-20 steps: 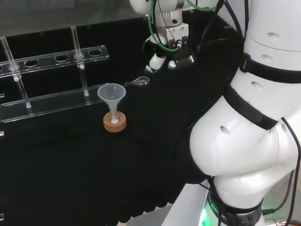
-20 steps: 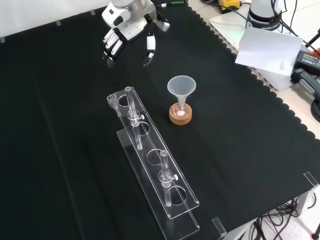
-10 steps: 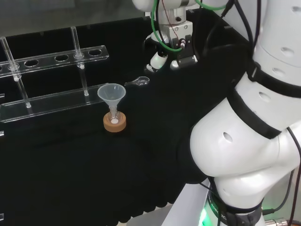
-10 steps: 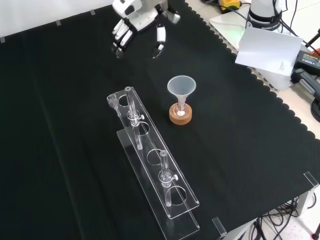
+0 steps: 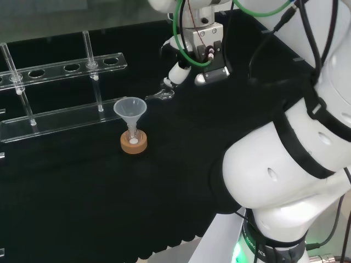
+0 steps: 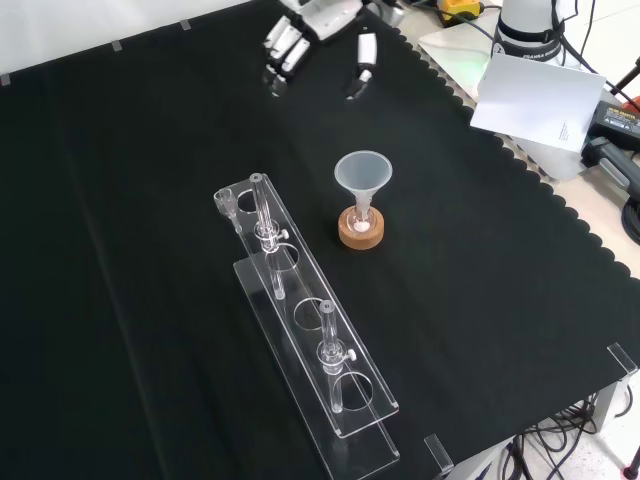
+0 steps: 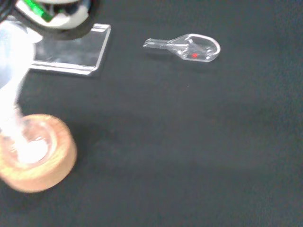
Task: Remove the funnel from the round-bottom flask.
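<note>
Nothing of the task is done yet, judging by how things lie. The funnel (image 6: pixel 363 176) sits with its stem down in the neck of the round-bottom flask (image 6: pixel 361 218), which rests in a cork ring (image 6: pixel 360 232) near the middle of the desk (image 6: pixel 150 400). In the front view the robot hand (image 6: pixel 318 30) hangs at about 11 o'clock from the funnel, well apart from it, fingers straight and spread, holding nothing. A clear test-tube rack (image 6: pixel 305 340) stands at the funnel's 8 o'clock, and a small clear scoop (image 5: pixel 160 96) lies near the robot hand in the head view. Reaching, grasping and lifting all remain.
</note>
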